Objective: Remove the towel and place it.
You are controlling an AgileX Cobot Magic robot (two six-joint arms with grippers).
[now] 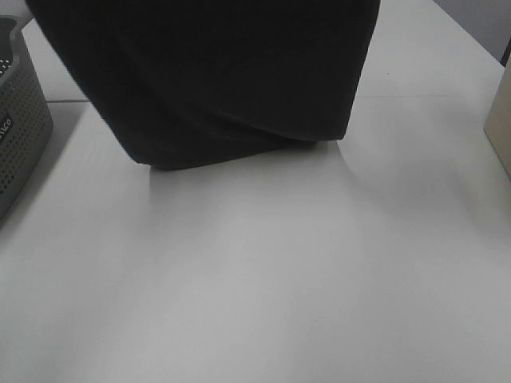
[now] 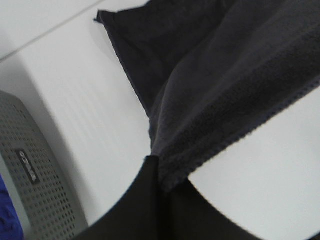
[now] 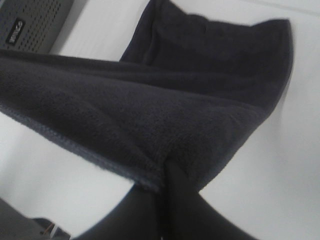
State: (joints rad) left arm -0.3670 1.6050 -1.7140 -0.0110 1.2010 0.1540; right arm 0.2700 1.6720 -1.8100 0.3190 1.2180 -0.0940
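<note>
The towel hangs as a broad dark curtain at twelve o'clock in the high view, with its lowest fold just meeting the surface. It hangs spread out because each arm pinches a separate spot on the hemmed edge. The left claw is clenched on the hem, and the right claw is clamped on it likewise, so the cloth stretches between them rather than bunching. Neither claw shows in the high view.

The grey perforated basket sits at nine o'clock, near the cloth but apart from it, so the removal looks done. With its bottom edge down, the towel seems ready to be lowered and laid flat toward six o'clock, where bare surface shows.
</note>
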